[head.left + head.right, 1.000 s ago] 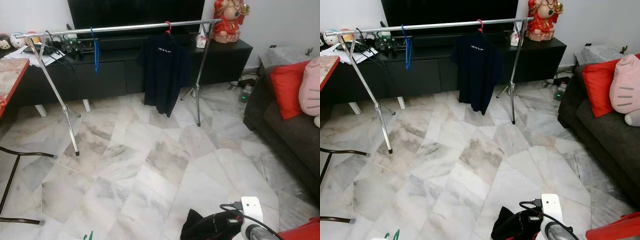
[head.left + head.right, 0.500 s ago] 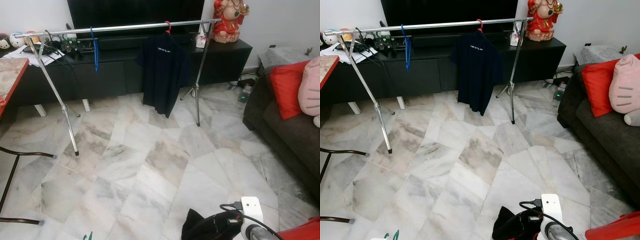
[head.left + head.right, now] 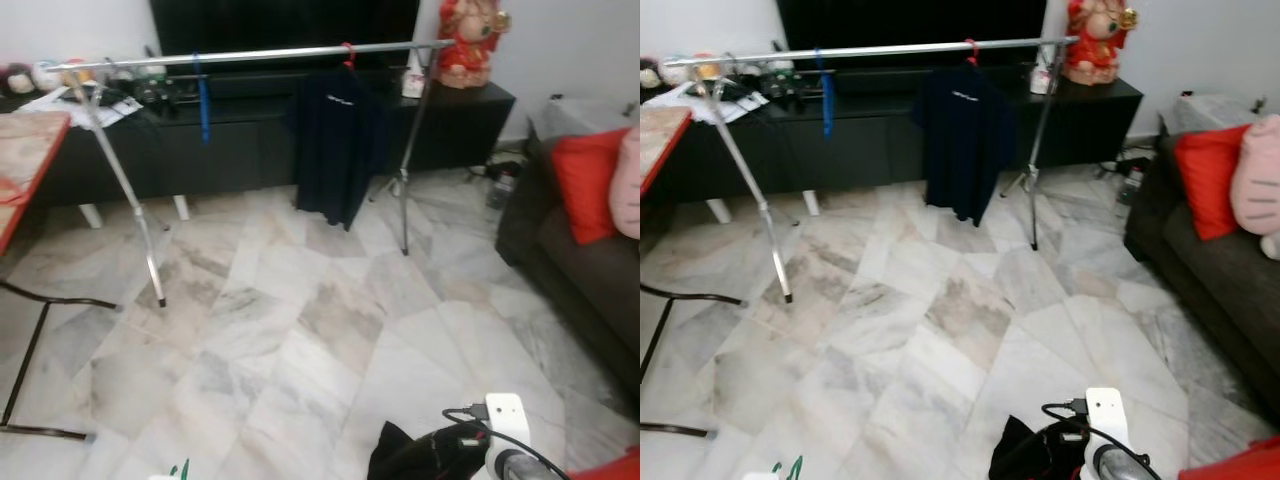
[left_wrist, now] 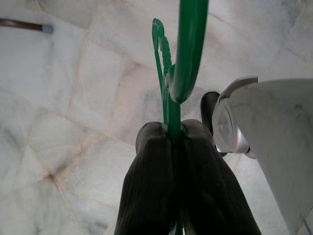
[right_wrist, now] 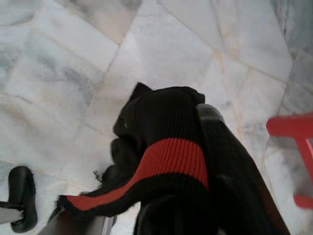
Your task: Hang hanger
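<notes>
Left gripper [image 4: 172, 147] pinching green plastic hanger [image 4: 183, 58] near hook: light, stiff, slick. Right gripper [image 5: 171, 205] grip unclear under knit garment [image 5: 166, 147].

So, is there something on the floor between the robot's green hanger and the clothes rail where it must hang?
Nothing visible. The left gripper holds the green hanger, and bare marble floor stretches to the rail.

Ribbed black fingers [image 4: 151, 196] on the left pincer [image 4: 173, 142]; a white wrist housing [image 3: 503, 418] trails a black cable [image 3: 470, 412].
</notes>
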Tool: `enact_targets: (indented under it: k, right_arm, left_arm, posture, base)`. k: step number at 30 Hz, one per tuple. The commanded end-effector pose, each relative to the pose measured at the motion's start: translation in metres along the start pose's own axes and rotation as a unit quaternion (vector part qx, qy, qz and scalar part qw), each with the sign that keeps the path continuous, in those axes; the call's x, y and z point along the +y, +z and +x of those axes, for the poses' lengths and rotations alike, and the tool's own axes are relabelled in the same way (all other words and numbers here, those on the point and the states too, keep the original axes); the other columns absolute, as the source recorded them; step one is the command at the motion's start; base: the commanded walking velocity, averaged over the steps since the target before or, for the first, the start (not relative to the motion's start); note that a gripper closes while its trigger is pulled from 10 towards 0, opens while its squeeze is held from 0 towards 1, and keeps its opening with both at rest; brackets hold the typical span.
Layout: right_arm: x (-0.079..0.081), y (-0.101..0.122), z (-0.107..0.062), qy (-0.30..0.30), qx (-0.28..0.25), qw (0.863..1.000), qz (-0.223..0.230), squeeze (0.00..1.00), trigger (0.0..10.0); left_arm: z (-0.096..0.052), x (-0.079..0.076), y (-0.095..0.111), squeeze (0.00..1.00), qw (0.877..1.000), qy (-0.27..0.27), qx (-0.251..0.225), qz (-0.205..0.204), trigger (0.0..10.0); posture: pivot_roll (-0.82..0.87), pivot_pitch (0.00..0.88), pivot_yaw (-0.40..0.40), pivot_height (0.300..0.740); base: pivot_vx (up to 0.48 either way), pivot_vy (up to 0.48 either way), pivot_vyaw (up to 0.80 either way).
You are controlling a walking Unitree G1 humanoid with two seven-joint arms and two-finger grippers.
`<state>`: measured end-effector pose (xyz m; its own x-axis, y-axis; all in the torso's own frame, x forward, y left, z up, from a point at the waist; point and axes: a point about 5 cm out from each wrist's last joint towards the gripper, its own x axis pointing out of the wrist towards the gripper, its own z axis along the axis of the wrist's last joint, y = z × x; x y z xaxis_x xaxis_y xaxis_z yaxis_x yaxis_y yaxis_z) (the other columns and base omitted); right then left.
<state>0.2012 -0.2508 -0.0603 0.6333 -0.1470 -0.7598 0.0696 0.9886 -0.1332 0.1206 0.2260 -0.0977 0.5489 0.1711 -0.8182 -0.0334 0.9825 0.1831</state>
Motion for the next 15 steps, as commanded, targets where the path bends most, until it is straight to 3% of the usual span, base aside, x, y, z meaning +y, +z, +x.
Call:
enact_targets:
  k: [1, 15]
  right_arm:
    - [-0.001, 0.001, 0.000, 0.000, -0.002, 1.000, 0.000, 0.00, 10.0]
    - [-0.001, 0.001, 0.000, 0.000, -0.002, 1.000, 0.000, 0.00, 10.0]
  left_arm:
    - [-0.002, 0.000, -0.005, 0.00, 1.000, 0.002, 0.007, 0.002, 10.0]
    - [0.000, -0.012, -0.001, 0.00, 1.000, -0.003, 0.006, 0.002, 10.0]
  posture:
    - [0.03, 0.000, -0.065, 0.716]
    - [0.03, 0.000, -0.065, 0.716]
  base:
    - [0.000, 0.285, 0.00]
    - [0.000, 0.290, 0.00]
